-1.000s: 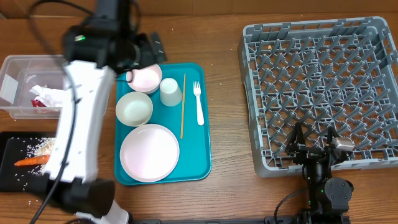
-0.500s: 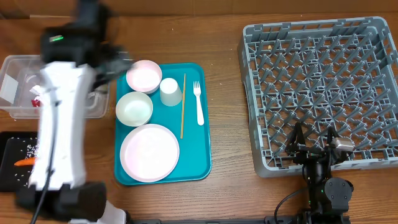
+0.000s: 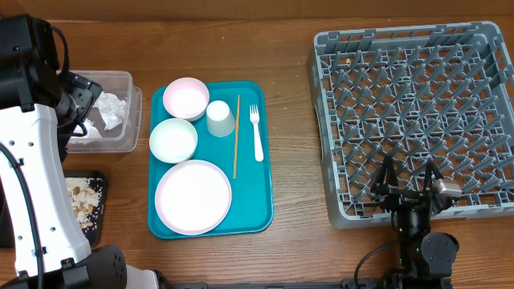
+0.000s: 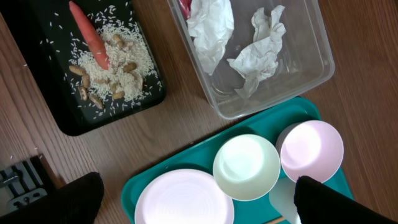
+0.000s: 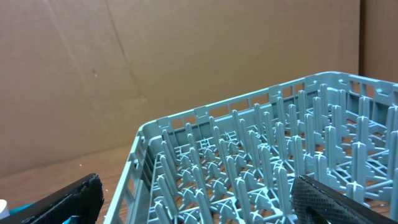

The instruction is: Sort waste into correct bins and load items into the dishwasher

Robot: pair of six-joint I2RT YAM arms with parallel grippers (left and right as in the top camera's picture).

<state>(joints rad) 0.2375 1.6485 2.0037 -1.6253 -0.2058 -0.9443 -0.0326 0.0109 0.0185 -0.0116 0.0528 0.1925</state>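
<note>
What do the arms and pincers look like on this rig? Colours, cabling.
The left arm has a white shell link, black joints and black cables alongside. The right arm is all black, with one silver-grey part. The left pincer and right pincer have two black fingers each.

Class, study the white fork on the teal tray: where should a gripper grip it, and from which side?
Probably take the fork by the handle's middle, from straight above, closing across its narrow width. It lies flat on the teal tray, tines toward the far edge, with bare tray between it and the wooden stick.
</note>
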